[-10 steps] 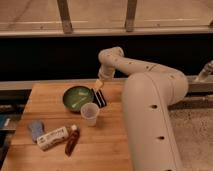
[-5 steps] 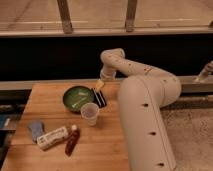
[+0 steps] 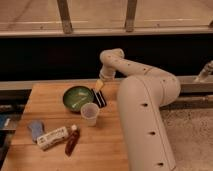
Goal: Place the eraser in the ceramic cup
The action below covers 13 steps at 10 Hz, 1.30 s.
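Note:
The eraser (image 3: pixel 100 98), a flat black block with pale stripes, lies on the wooden table (image 3: pixel 50 95) just right of the green bowl. The ceramic cup (image 3: pixel 90 113), small, white and tapered, stands upright just in front of the eraser and the bowl. My gripper (image 3: pixel 99 86) hangs from the white arm (image 3: pixel 140 95) and points down, directly above the far end of the eraser, very close to it or touching it. The cup looks empty.
A round dark green bowl (image 3: pixel 77 98) sits left of the eraser. A blue-grey pad (image 3: pixel 35 129), a white labelled box (image 3: pixel 52 137) and a red-brown bottle (image 3: pixel 72 141) lie at the front left. A dark wall and rail run behind the table.
My gripper has dropped slightly toward the eraser and the arm has shifted. The eraser, cup and bowl have not moved.

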Each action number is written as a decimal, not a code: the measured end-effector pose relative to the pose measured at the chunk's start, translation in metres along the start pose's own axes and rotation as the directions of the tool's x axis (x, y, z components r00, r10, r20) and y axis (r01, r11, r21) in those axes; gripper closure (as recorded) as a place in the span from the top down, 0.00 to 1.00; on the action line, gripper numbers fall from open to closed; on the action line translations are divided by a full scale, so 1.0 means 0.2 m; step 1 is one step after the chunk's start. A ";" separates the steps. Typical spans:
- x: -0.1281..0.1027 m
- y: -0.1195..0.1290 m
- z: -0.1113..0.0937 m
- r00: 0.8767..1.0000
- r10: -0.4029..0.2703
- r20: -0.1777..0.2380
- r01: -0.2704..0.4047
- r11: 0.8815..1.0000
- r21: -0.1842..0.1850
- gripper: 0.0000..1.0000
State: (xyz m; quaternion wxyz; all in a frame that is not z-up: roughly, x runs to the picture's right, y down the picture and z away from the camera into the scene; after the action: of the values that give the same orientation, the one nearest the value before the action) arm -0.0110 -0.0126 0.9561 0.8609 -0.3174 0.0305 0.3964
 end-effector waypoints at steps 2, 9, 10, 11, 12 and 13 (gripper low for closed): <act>0.02 -0.01 0.02 1.000 0.004 -0.003 -0.004 1.000 -0.004 0.80; 0.08 -0.07 0.14 0.999 0.046 -0.020 -0.046 0.999 -0.026 0.80; 0.08 -0.06 0.16 0.999 0.050 -0.019 -0.051 0.998 -0.033 0.80; 0.08 -0.06 0.17 0.998 0.052 -0.018 -0.053 0.998 -0.038 0.80; 0.07 -0.06 0.18 0.999 0.049 -0.017 -0.050 0.998 -0.046 0.80; 0.05 -0.04 0.20 0.999 0.036 -0.015 -0.037 0.998 -0.056 0.80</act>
State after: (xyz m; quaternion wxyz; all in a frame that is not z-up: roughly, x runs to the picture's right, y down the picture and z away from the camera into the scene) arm -0.0071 0.0129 0.9890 0.8441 -0.3436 0.0312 0.4104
